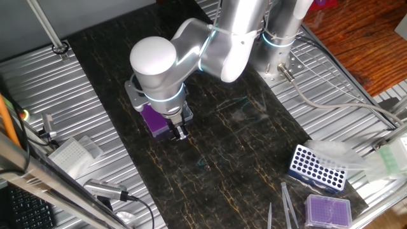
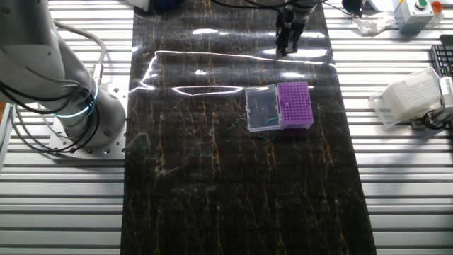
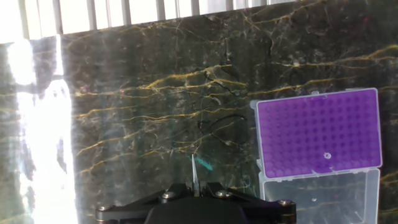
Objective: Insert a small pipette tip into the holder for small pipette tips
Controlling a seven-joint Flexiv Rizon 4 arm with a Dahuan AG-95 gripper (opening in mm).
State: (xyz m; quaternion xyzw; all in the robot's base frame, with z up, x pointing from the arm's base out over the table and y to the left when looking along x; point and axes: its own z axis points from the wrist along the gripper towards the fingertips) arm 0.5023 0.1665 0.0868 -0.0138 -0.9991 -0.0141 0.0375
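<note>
Pipette tip [image 3: 194,169], thin and clear, is seen pinched between the closed jaws of the gripper [image 3: 194,184] in the hand view, pointing out over the dark marbled mat [image 3: 155,93]. Off to one side of the gripper, the holder [image 3: 318,132] is laid on the mat with its vivid purple grid facing up; one small white tip is seen seated in a hole near the grid's lower middle, and the other holes look unfilled. The clear lid [image 3: 320,198] is folded open flat beside the grid and joined to it along one edge. In one fixed view, a blue rack [image 1: 317,168] with round holes and a paler purple box [image 1: 328,210] are found well apart from the holder, near the mat's corner.
</note>
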